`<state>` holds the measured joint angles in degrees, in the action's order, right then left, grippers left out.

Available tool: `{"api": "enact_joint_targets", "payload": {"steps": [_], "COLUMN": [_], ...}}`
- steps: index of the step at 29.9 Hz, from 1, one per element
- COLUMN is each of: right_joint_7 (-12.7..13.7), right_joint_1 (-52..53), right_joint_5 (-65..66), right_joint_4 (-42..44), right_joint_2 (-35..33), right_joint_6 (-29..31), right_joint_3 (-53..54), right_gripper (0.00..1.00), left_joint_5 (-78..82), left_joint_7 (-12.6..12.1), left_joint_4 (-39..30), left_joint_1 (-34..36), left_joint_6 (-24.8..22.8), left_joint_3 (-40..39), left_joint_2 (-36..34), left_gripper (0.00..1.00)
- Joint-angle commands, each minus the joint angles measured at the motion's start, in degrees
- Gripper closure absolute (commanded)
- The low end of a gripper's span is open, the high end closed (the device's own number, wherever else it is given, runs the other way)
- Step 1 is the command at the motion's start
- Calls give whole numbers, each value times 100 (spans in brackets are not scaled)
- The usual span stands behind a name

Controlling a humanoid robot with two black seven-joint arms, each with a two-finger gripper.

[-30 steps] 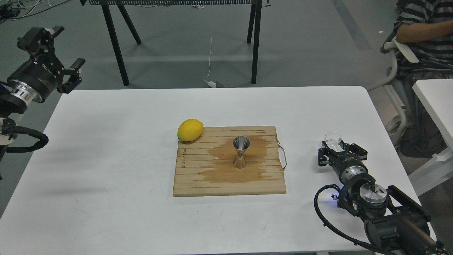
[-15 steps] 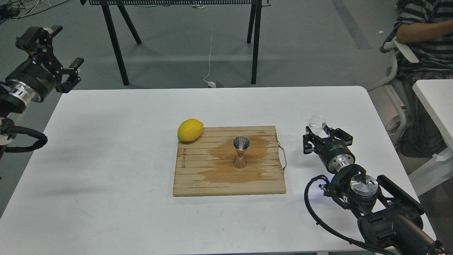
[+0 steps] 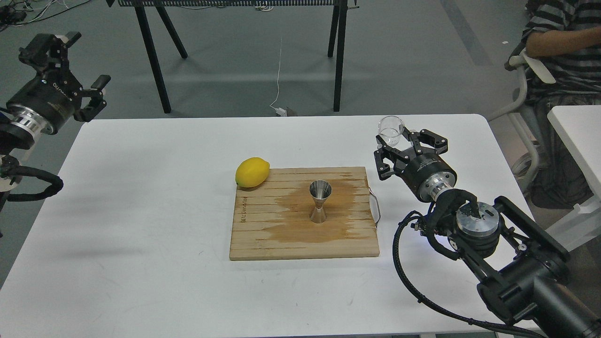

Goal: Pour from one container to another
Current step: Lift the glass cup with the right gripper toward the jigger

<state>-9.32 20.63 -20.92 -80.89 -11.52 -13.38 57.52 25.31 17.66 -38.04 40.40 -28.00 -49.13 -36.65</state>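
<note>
A small clear glass cup is held upright in my right gripper, which is shut on it above the table, right of the wooden board. The shiny steel jigger stands upright near the middle of the wooden cutting board, on a wet stain. It lies well to the left of and below the cup. My left gripper hangs open with nothing in it, above the table's far left corner.
A yellow lemon rests on the board's far left corner. The board has a metal handle on its right side. A seated person and another white table are at the right.
My right gripper has lifted the glass cup and carried it up and to the left, towards the board. The left arm has barely shifted.
</note>
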Motion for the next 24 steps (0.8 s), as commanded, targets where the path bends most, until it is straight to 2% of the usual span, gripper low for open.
{"api": "enact_joint_targets", "payload": {"steps": [1, 24], "right_joint_7": [52, 114], "right_joint_1": [99, 723], "right_joint_5": [210, 535], "right_joint_4": [-383, -419], "right_joint_2": [-17, -34], "right_joint_6": [-340, -727], "right_joint_3": [-4, -1358], "right_gripper": [88, 87], "left_joint_5": [0, 9], "left_joint_7": [0, -17], "left_joint_4": [-1, 7], "left_joint_1": [-6, 29], "left_joint_6": [0, 14], "left_joint_3": [0, 8], "left_joint_2": [0, -70], "left_gripper": [1, 1]}}
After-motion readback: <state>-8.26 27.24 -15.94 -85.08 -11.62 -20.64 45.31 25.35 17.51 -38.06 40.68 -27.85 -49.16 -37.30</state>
